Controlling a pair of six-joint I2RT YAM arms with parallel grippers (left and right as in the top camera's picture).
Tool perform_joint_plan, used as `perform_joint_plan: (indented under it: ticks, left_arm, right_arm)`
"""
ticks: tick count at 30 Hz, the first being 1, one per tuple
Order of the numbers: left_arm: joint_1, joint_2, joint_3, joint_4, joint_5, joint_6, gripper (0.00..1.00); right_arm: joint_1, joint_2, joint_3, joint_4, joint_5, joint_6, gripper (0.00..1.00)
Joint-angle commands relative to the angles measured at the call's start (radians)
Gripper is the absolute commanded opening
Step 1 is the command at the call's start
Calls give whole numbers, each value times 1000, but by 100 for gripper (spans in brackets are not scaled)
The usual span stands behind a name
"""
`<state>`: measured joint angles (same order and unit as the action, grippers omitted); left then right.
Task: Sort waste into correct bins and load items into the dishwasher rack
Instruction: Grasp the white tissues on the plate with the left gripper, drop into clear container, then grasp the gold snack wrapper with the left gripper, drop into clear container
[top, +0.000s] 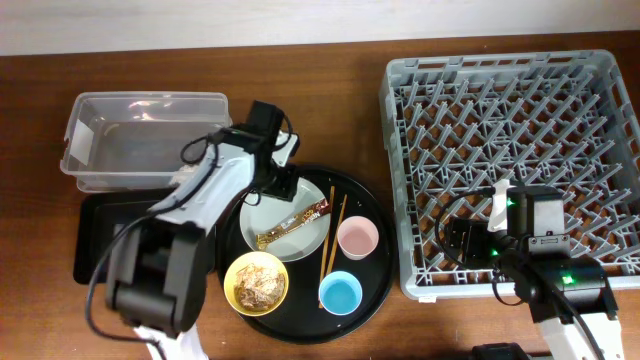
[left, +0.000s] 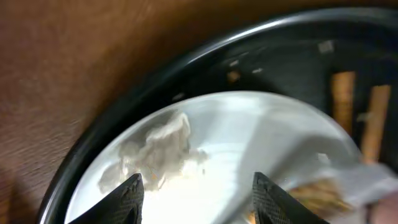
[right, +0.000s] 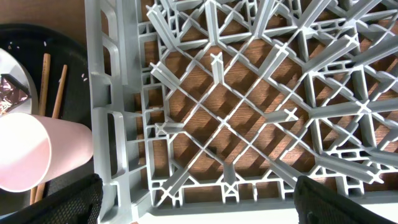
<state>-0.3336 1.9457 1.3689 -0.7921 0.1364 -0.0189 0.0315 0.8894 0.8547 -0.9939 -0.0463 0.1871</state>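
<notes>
Left gripper (left: 198, 199): jaws half open, nothing between them, poised low over the pale grey-green bowl (left: 249, 134). Just past the tips I see a tissue bit (left: 152, 152), crumpled, off-white and blurred, lying in the bowl's left half. A shiny, creased gold-brown wrapper (top: 292, 225) lies in the same bowl. Chopsticks (top: 331, 238) rest beside it on the round black tray (top: 303, 292). Further left are the clear tub (top: 120, 140) and the shallow black tray (top: 92, 240). Right gripper (right: 199, 211): parted, empty, above the rack (right: 118, 124).
</notes>
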Motion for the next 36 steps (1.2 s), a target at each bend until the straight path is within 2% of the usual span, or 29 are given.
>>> perform_joint_plan:
  ticks: [1,2,3,5,8,11,14,15,17,19,20,23,26,28,32,34,36]
  left_arm:
    - [0,55,5,1,-55,5,55]
    - [0,62,5,6,-55,5,47]
    - [0,63,5,7,-55,5,23]
    - [0,58,8,3,-55,4,0]
    - [6,-3,26,-39,-55,4,0]
    - [46,-161,37,-30,-56,4,0]
    - [144,-299,37,14,-87,4,0]
    - [195,-325,37,25,-98,4,1]
    - [286,-323,36,29,-100,4,16]
    - [325,-307,36,29,-100,4,57]
    - [339,-298,36,29,-100,4,67]
    - [341,-299,36,27,-85,5,70]
    - [312,-312,36,-15,61,5,67]
    - [238,-311,36,-101,182,85,67]
    - [45,-307,-14,-220,159,314,68]
    - [-36,-304,-86,-195,131,384,68]
    - [-97,-280,-150,-159,46,384,68]
  right_arm:
    - [-6,1,24,2,-2,5,99]
    - [-6,1,24,2,-2,5,99]
    - [-6,1,24,2,-2,5,99]
    - [-6,1,24,2,-2,5,99]
    - [-6,1,24,-3,-2,5,99]
    - [-6,1,24,-2,-2,5,99]
    - [-6,1,24,-2,-2,5,99]
    - [-6,1,24,-2,-2,5,99]
    - [-6,1,24,-2,-2,5,99]
    - [-6,1,24,-2,-2,5,99]
    - [-6,1,24,-2,-2,5,99]
    - [-6,1,24,-2,-2,5,99]
    - [-6,1,24,-2,-2,5,99]
    - [-6,1,24,-2,-2,5,99]
    - [-6,1,24,-2,-2,6,99]
    - [-6,1,24,-2,-2,5,99]
    - [-6,1,24,-2,-2,5,99]
